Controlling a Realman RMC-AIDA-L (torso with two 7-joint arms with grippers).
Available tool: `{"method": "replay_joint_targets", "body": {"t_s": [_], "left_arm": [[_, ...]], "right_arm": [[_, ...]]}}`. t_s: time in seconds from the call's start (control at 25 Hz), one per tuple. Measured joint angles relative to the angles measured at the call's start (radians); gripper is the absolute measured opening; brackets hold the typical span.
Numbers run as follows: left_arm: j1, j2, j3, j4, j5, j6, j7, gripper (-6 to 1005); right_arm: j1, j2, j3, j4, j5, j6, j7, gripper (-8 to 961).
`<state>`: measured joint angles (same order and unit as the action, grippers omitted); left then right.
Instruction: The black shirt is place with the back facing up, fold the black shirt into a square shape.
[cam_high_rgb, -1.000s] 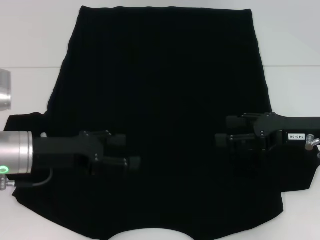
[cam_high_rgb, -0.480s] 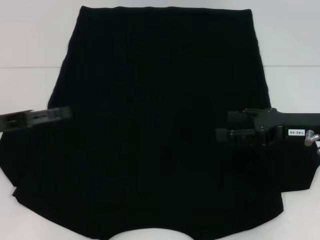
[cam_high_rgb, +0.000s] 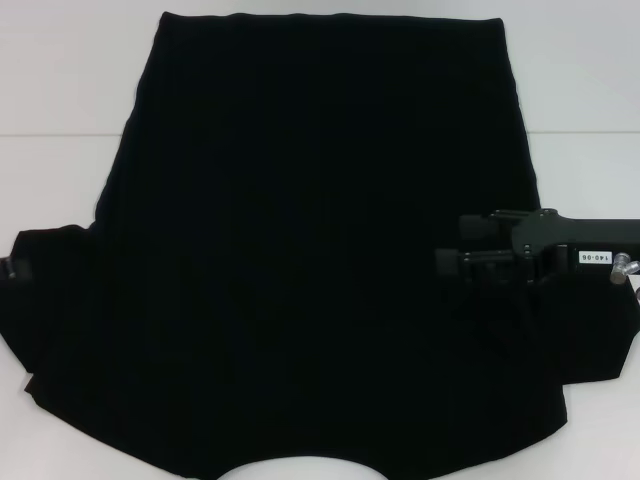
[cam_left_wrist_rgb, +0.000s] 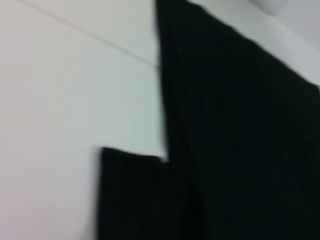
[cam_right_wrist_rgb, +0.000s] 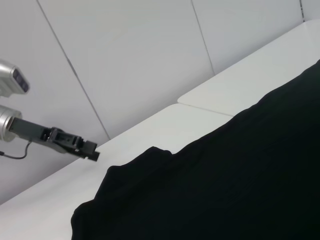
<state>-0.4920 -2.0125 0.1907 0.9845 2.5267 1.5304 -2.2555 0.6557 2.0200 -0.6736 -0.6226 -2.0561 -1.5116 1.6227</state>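
The black shirt (cam_high_rgb: 320, 250) lies spread flat on the white table, plain side up, hem at the far end and collar notch at the near edge. My right gripper (cam_high_rgb: 449, 245) hovers over the shirt's right side near the sleeve. It is open, with nothing between its fingers. Only a dark tip of my left gripper (cam_high_rgb: 10, 270) shows at the left edge, by the left sleeve. The right wrist view shows the left gripper (cam_right_wrist_rgb: 87, 147) far off, above the table beyond the shirt (cam_right_wrist_rgb: 240, 175). In the left wrist view there is the shirt (cam_left_wrist_rgb: 240, 125), its sleeve and side edge, and bare white table.
The white table (cam_high_rgb: 60, 80) has bare surface to the left, right and behind the shirt, with a thin seam line (cam_high_rgb: 50, 134) across it. A panelled white wall (cam_right_wrist_rgb: 125, 60) stands behind the table.
My left arm has pulled back to the left, off the shirt and almost out of the head view. The right gripper has shifted slightly to the right. The shirt lies as before.
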Motion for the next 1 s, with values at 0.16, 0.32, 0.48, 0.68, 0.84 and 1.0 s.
{"method": "replay_joint_targets", "body": {"t_s": [0.16,0.32,0.48,0.68,0.84,1.0], "left_arm": [[0.001,-0.002,0.007,0.001,0.056,-0.050,-0.028,920],[-0.008,-0.003,0.024,-0.020,0.093,-0.094,-0.045,920],[-0.016,-0.005,0.058,-0.030,0.110,-0.128,-0.067,920],[-0.020,-0.009,0.116,-0.052,0.122,-0.183,-0.095,919],[-0.029,-0.008,0.121,-0.075,0.137,-0.205,-0.095,920],[-0.034,-0.008,0.124,-0.092,0.141,-0.220,-0.095,919]], "right_arm": [[-0.004,-0.002,0.001,0.000,0.000,0.006,0.000,917],[-0.009,-0.002,0.006,0.000,0.001,0.008,0.001,917],[-0.010,-0.003,0.012,0.001,0.001,0.006,0.004,917],[-0.010,-0.003,0.014,0.001,0.001,0.004,0.013,917],[-0.010,-0.003,0.016,-0.002,0.001,0.003,0.017,917],[-0.010,-0.003,0.017,-0.006,0.000,0.003,0.024,917]]}}
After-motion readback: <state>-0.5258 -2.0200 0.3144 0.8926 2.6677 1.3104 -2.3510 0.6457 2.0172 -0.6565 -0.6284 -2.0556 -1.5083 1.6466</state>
